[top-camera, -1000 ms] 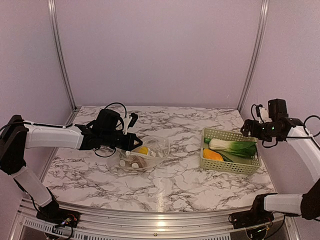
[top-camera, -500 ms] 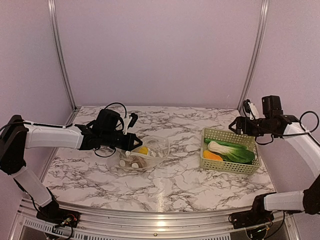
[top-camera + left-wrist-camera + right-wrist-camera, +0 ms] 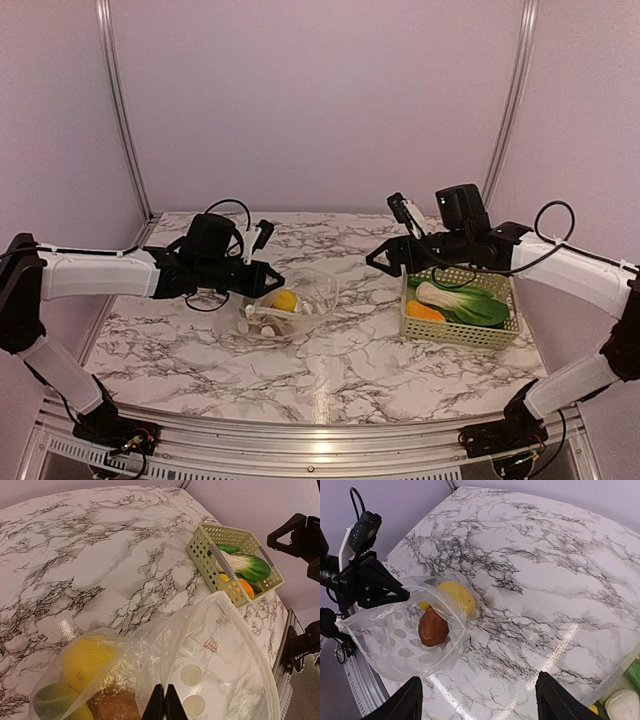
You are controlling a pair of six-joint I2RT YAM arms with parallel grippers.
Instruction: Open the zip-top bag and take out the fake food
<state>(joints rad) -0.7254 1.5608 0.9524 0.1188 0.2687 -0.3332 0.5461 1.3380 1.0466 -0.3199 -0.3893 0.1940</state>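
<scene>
The clear, dotted zip-top bag [image 3: 300,312] lies left of the table's middle with its mouth gaping. My left gripper [image 3: 268,283] is shut on a fold of the bag's film [image 3: 220,660], which it holds up by the edge. Inside lie fake food pieces: a yellow one [image 3: 456,596], a brown one [image 3: 433,627] and a green one [image 3: 50,700]. My right gripper [image 3: 385,258] hangs open above the marble, between the bag and the basket, with nothing between its fingers [image 3: 412,700]. From the right wrist, the bag [image 3: 390,640] sits ahead and to the left.
A pale yellow-green lattice basket [image 3: 455,332] stands at the right with a leafy green-and-white vegetable [image 3: 465,297] and an orange piece [image 3: 425,311] in it. Aluminium frame posts and lilac walls close the back and both sides of the table.
My right arm has swung left from over the basket's far side toward the bag, and its jaws have narrowed a little. The left gripper and the bag have stayed put.
</scene>
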